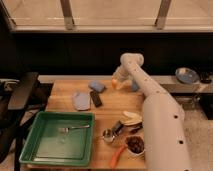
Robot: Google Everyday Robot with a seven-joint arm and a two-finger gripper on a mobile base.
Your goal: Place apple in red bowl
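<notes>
The apple (115,85) sits at the far edge of the wooden surface (112,107), right of centre. The end effector (118,80) is down on it, closed almost shut. A blue object (96,86) lies just left, and a green tray (30,150) sits near left.

The table (114,103) is seen as pale matt wood. The tray (47,147), lower left, appears as green, slightly glossy plastic, with a metal fork (75,129) in it. The smooth white-shelled gripper (116,82), upper centre, is closed beside the matt apple (115,85).
</notes>
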